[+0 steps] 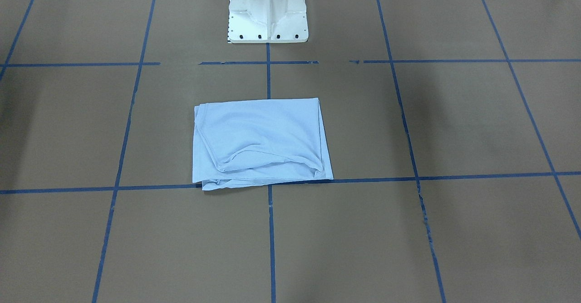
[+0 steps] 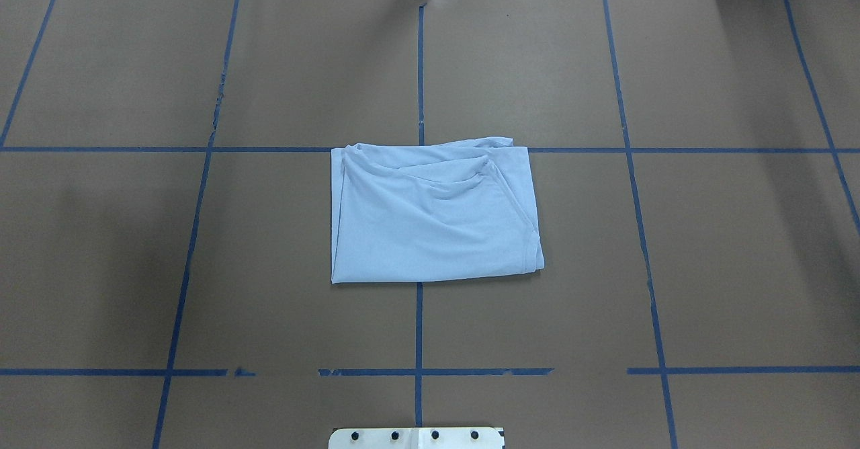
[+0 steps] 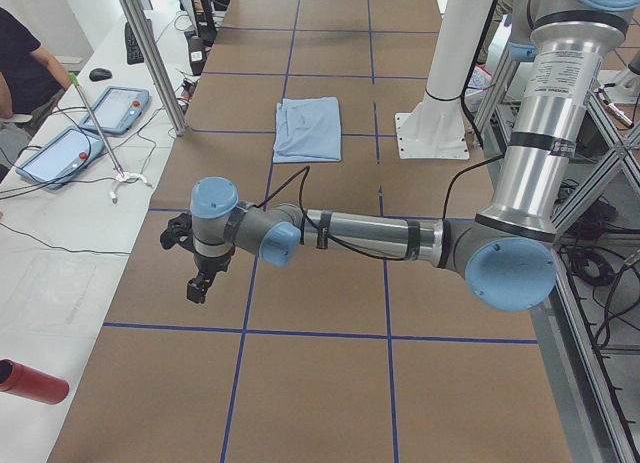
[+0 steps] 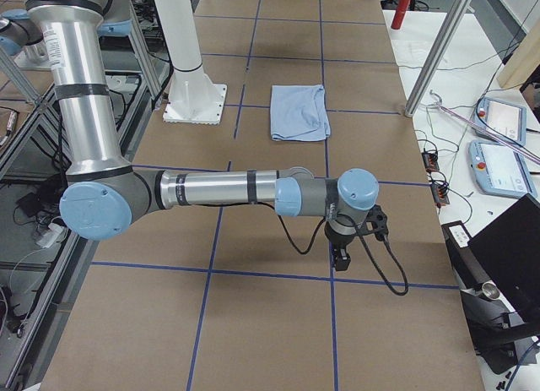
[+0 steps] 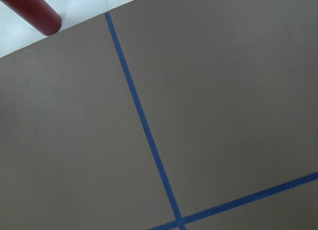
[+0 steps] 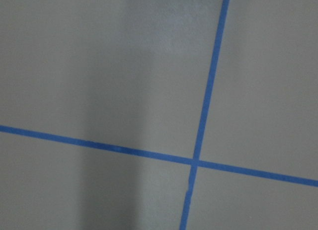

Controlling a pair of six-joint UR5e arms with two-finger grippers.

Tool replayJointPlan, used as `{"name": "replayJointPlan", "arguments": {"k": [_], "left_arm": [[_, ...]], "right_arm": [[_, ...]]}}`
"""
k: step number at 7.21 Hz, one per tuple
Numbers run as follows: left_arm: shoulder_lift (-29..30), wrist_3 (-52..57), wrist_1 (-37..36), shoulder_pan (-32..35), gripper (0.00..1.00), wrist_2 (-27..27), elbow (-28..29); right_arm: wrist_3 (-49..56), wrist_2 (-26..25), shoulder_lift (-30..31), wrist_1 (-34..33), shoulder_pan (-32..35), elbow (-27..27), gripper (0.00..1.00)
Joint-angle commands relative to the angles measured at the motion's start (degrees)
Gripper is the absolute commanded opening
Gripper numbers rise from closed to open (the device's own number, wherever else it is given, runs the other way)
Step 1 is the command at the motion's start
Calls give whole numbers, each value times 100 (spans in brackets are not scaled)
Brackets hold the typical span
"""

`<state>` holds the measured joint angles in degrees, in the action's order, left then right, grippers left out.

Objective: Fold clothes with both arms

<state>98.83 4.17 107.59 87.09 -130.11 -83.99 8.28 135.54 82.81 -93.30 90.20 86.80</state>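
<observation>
Exterior left: left arm (image 3: pixel 365 238) (overhead: T-shirt (image 2: pixel 433 217))

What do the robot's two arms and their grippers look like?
Both the left arm and the right arm are silver-grey tubes with pale blue round joint caps and dark bands. A black cable runs along each forearm. The left gripper and the right gripper are black and slim.

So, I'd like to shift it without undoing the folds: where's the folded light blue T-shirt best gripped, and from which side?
Probably, on the folded light blue T-shirt, the straight edge nearest the robot, one corner per arm, jaws coming in from the robot's side. That edge lies flat; the far edge shows loose, rumpled layers.
</observation>
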Motion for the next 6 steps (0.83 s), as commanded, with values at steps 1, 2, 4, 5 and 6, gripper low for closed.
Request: {"name": "replayJointPlan", "arguments": {"k": [1, 2, 4, 5, 6], "left_arm": [[-363, -111, 156, 27, 100, -14, -65], [-408, -171, 70, 44, 100, -49, -152], [-408, -136, -1084, 45, 100, -58, -537], [-417, -127, -1387, 45, 100, -58, -748], [-434, -101, -1633, 53, 100, -75, -794]], "right_arm": [[68, -175, 208, 49, 68, 196, 100], [25, -333, 357, 49, 67, 310, 100], [-656, 92, 595, 31, 67, 285, 100], [-1079, 226, 665, 75, 67, 337, 100], [-1092, 227, 683, 75, 67, 320, 100]]}}
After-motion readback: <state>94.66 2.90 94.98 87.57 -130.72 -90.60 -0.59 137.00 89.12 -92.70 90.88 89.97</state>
